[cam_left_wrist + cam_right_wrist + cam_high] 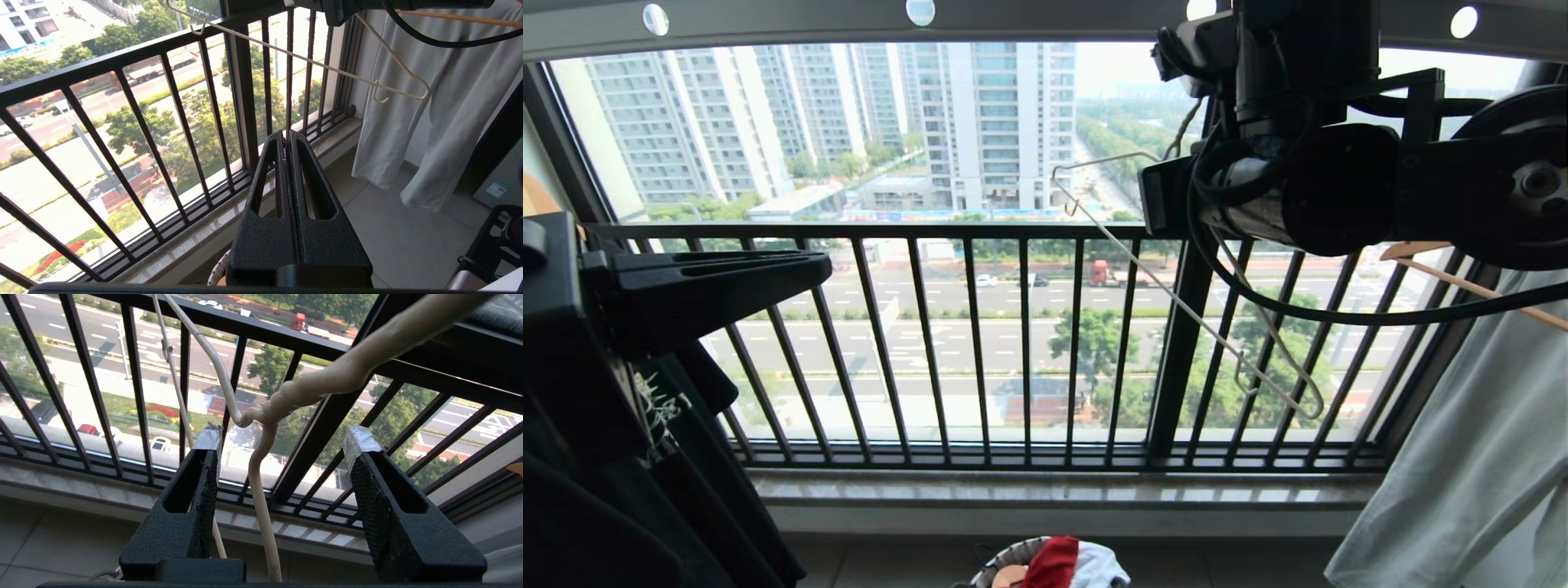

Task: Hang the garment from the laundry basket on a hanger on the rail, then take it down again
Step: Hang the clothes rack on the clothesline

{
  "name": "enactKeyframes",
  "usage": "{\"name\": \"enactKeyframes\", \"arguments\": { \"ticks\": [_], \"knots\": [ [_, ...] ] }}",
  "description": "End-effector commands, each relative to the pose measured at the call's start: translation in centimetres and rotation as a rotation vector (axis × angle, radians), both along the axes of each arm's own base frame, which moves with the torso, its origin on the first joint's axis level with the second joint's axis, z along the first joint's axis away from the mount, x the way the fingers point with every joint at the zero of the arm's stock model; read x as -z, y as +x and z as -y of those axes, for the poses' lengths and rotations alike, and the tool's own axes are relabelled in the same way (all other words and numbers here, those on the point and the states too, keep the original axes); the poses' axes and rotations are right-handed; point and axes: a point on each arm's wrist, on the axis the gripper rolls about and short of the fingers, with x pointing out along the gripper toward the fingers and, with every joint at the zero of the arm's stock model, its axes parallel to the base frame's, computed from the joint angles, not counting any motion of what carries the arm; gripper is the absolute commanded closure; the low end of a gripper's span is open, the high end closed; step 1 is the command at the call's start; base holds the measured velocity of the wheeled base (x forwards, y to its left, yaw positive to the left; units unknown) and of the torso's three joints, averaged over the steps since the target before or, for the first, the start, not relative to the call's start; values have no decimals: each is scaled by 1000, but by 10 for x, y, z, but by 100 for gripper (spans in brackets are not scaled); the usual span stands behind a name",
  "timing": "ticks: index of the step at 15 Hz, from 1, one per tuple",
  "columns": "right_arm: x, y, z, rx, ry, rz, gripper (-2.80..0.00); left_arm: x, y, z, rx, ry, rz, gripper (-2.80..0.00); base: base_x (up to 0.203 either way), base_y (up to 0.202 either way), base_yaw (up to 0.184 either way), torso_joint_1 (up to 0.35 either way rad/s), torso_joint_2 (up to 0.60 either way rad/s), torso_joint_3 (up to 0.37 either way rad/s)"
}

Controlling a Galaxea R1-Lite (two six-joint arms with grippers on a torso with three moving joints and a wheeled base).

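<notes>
Right wrist view: right gripper [282, 457] jaws apart around hanger [261, 490] neck, left gripper [291, 143] jaws together; unheld, hanger may slip off rail [1045, 20].

No legible text anywhere. Black T-shirt [662, 408] at left of head view has a white print, but too broken up to read. Small blue-and-white sticker [496, 190] on the grey appliance [504, 179] in left wrist view: too small to read. Teal banner [24, 47] on a bldg across the road: lettering can't be made out. No brands or nos. visible.
</notes>
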Motion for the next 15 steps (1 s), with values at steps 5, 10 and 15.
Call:
{"name": "enactKeyframes", "arguments": {
  "ticks": [5, 10, 15],
  "knots": [
    [-24, -59, 33, -67, 51, 36, -280, 3, 5, 4, 0, 15, -21, 0, 0, 0, 0, 0, 0, 0],
    [-36, -122, 80, -172, 135, 76, -280, 18, 20, 16, 10, 65, -89, 0, 0, 0, 0, 0, 0, 0],
    [-15, -197, 148, -372, 196, 112, 0, 51, 51, 39, 7, 162, -219, 0, 0, 0, 0, 0, 0, 0]
  ]
}}
